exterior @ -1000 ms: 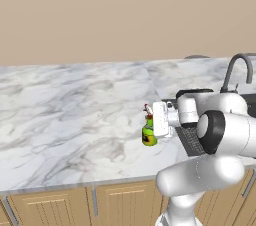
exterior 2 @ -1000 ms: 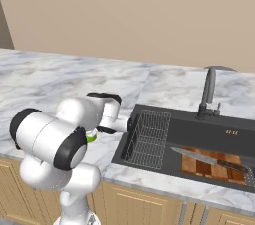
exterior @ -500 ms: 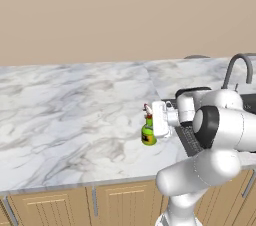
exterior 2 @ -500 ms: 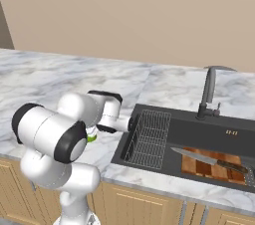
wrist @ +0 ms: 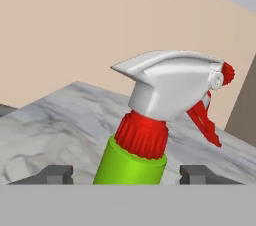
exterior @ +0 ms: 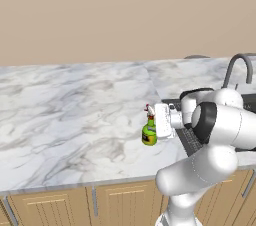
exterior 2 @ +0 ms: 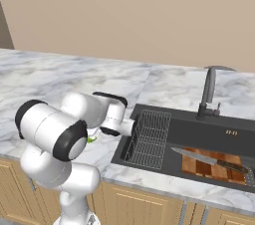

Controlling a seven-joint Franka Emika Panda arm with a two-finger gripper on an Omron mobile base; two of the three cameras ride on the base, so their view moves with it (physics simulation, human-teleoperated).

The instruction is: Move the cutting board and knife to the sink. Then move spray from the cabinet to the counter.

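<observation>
Since a second ago the arm's elbow has shifted a little, while the spray [exterior: 149, 132] stands at the same spot on the white marble table [exterior: 70, 110], upright, near the front edge and just left of the sink [exterior 2: 199, 134]. In the hand view the pincer [wrist: 128, 174] has its two dark tips standing apart on either side of the green bottle neck, each with a visible gap to the bottle, so it is open around the spray and not clamped on it. The white trigger head with its red collar and red lever rises above the tips. From the left base view the white hand sits right beside the bottle, on its right side, with the arm bent back toward the sink. In the right base view the cutting board [exterior 2: 209, 168] lies flat in the right part of the dark basin, and the knife [exterior 2: 206, 159] lies across it, blade pointing left toward the wire rack [exterior 2: 149, 137] and handle to the right. The dark arched faucet [exterior 2: 208, 92] stands behind the basin.
</observation>
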